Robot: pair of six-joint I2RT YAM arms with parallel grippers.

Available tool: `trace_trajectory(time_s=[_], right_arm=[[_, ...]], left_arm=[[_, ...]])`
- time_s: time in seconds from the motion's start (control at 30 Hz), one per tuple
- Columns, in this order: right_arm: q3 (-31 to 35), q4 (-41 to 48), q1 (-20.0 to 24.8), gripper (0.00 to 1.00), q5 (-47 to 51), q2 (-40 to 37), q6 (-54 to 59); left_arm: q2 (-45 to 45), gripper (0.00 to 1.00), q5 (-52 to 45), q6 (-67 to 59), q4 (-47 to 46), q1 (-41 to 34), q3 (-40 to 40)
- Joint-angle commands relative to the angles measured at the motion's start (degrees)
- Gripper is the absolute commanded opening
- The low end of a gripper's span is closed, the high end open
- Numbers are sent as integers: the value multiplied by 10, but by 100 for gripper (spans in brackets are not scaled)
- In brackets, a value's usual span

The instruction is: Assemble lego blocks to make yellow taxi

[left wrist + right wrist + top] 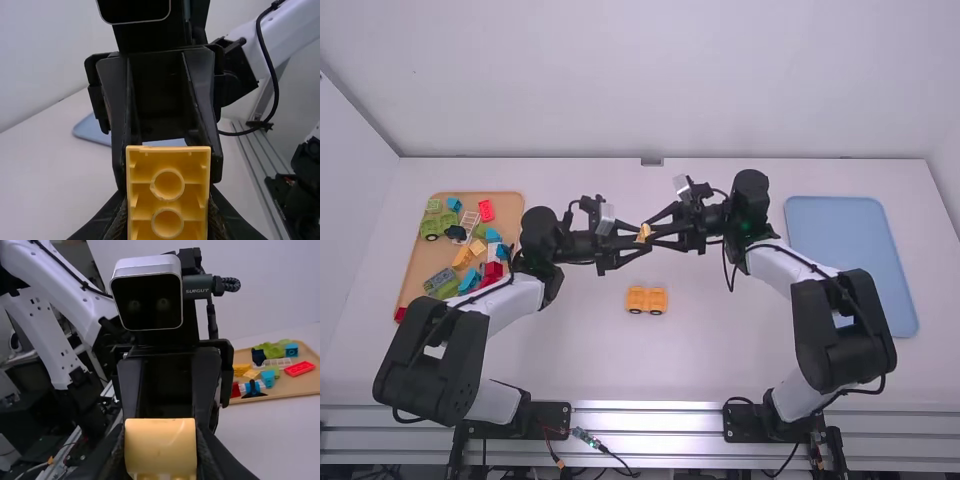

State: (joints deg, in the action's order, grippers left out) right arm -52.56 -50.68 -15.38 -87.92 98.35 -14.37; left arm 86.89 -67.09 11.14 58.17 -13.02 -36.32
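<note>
Above the middle of the table, my left gripper [636, 243] and my right gripper [656, 231] meet from opposite sides at one small yellow block [644, 233]. The left wrist view has the block [168, 187], its hollow underside with two round tubes facing the camera, between the fingers of my left gripper [168, 212]. In the right wrist view a smooth face of the block [160, 445] lies between the fingers of my right gripper [160, 452]. Both grippers are shut on it. Below them on the table stands a yellow car body [646, 300] with dark wheels.
A wooden tray [417, 262] with several loose coloured blocks lies at the left, partly behind the left arm; it also appears in the right wrist view [270, 394]. At the right lies a blue tray [850, 245], close to the right arm.
</note>
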Motion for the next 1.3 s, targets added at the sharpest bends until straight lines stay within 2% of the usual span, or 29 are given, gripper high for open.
trace_trajectory(time_s=[0.0,0.03,0.1,0.17,0.2,0.23,0.27,0.33,0.47,0.6,0.83,1.0,1.07,1.1,1.2,1.27], right_arm=[[-15,1,-1,24,-8,1,-9],[-15,1,-1,23,-8,1,-9],[-15,1,-6,9,-8,1,-9],[-15,1,-12,2,-8,1,-9],[-15,1,-16,0,-8,1,-9],[-15,0,-19,0,-7,1,-9],[-15,-2,-22,0,-5,1,-9],[-15,-8,-23,0,-3,1,-9],[-15,-53,-12,0,-3,1,-63],[-15,-104,14,0,-3,1,-114],[-15,-79,66,0,55,1,-107],[-15,77,105,0,174,0,-9],[-16,170,110,0,208,-5,53],[-16,177,110,0,210,-6,58],[-43,348,104,0,290,-11,153],[-77,462,88,0,363,-11,206]], left_arm=[[0,2,-8,-12,8,-4,7],[0,2,-8,-12,8,-4,7],[0,8,-8,-12,8,-5,7],[0,18,-3,-12,8,-4,7],[0,35,3,-12,8,-6,7],[0,43,5,-12,6,-4,7],[0,57,5,-12,7,-4,7],[0,99,4,-12,7,-5,7],[0,99,3,-9,-12,-5,7],[0,99,-43,-44,-46,5,7],[0,99,-33,-91,-143,38,7],[-6,99,82,-157,-251,36,7],[-20,99,104,-180,-289,39,5],[-21,99,105,-182,-292,40,5],[-41,99,137,-227,-408,49,-33],[-53,99,175,-278,-524,52,-73]])
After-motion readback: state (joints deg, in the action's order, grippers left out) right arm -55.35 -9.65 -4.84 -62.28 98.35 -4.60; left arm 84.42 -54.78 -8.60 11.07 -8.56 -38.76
